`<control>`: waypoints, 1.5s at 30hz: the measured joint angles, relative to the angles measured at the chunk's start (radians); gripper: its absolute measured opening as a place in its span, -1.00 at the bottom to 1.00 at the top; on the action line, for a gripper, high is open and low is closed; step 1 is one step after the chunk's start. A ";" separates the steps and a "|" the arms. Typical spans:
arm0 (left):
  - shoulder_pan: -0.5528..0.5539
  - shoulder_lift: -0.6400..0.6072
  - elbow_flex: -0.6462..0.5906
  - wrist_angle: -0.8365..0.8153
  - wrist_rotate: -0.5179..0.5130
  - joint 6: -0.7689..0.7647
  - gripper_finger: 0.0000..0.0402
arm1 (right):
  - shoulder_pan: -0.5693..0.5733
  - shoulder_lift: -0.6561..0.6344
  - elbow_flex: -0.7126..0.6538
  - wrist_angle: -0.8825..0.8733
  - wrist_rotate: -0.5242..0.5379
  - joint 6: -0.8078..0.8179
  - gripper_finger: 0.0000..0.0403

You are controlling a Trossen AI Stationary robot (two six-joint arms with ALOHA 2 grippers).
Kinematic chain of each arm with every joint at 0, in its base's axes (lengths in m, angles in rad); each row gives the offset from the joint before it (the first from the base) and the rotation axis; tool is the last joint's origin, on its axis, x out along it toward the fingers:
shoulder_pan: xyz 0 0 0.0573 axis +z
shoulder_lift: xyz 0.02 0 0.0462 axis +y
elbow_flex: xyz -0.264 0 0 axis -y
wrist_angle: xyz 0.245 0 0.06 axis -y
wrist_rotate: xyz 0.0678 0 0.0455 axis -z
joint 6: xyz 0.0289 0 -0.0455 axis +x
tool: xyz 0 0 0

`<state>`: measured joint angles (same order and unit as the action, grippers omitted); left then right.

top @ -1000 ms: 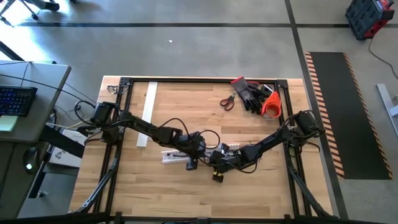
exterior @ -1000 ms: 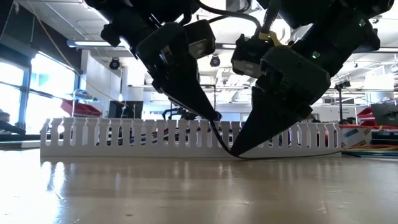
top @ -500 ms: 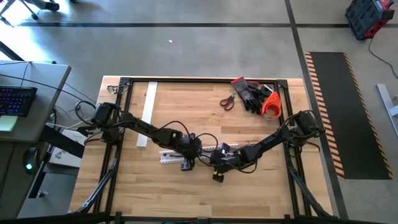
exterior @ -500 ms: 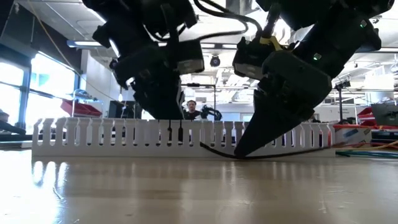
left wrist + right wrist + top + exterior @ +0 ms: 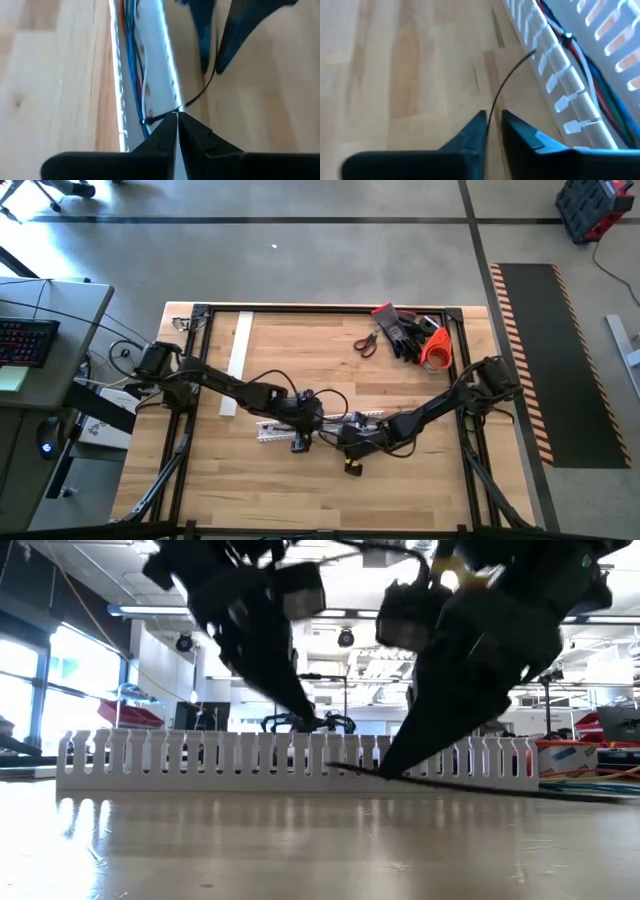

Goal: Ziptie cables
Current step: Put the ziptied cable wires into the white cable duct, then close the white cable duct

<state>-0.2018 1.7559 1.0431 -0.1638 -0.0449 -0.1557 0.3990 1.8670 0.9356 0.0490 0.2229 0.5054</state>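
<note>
The cables, blue, orange, white and red wires, lie inside the long white comb-toothed duct, which rests flat on the table. They show again in the right wrist view. A thin black zip tie circles them, its head on top of the bundle. Its tail runs out over the duct wall onto the table. My left gripper is shut above the duct, close to the head. My right gripper stands on the near side of the duct, slightly open around the tail. In the high view the two grippers sit close together. My left gripper is empty, close to the head on the bundle, slanting down from above the duct. My right gripper has the tail between its two fingers, farther out, coming steeply from above on the duct's near side. The tail's free end trails on the table.
At the far right corner lie scissors, dark gloves and an orange tape roll. A second white strip lies toward the far left. Black frame rails border the table. Bare wood lies near the front edge.
My left gripper has moved toward the table's left and back over the duct, its tip now above the duct's top. My right gripper has risen slightly. The zip tie tail, which hung in a slack curve between the two tips, now lies flatter along the table.
</note>
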 joint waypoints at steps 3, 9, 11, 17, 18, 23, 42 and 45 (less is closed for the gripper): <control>-0.018 -0.047 0.001 0.002 -0.030 -0.015 -1.00 | 0.008 -0.042 0.000 -0.014 0.002 -0.052 -0.52; -0.063 -0.169 0.001 -0.113 -0.206 -0.124 -1.00 | 0.053 -0.180 -0.018 -0.019 0.105 -0.234 -0.14; -0.075 -0.214 0.001 -0.203 -0.291 -0.190 -1.00 | 0.068 -0.225 -0.055 -0.006 0.158 -0.276 -0.08; -0.102 -0.365 -0.110 -0.365 -0.485 -0.465 -0.96 | 0.088 -0.343 -0.271 0.175 0.220 -0.222 -0.03; -0.098 -0.394 -0.147 -0.369 -0.502 -0.506 -0.93 | 0.088 -0.353 -0.309 0.218 0.221 -0.202 -0.03; -0.006 -0.511 -0.339 -0.362 -0.560 -0.672 -0.69 | 0.088 -0.363 -0.445 0.419 0.220 -0.146 -0.03; 0.446 -0.403 -0.476 -0.451 -0.603 -0.713 -0.39 | 0.088 -0.362 -0.441 0.484 0.206 -0.222 -0.03; 0.487 -0.401 -0.478 -0.448 -0.599 -0.711 -0.33 | 0.088 -0.362 -0.441 0.487 0.206 -0.216 -0.03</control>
<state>0.2852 1.3545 0.5656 -0.6122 -0.6442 -0.8666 0.4873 1.5055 0.4950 0.5357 0.4294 0.2895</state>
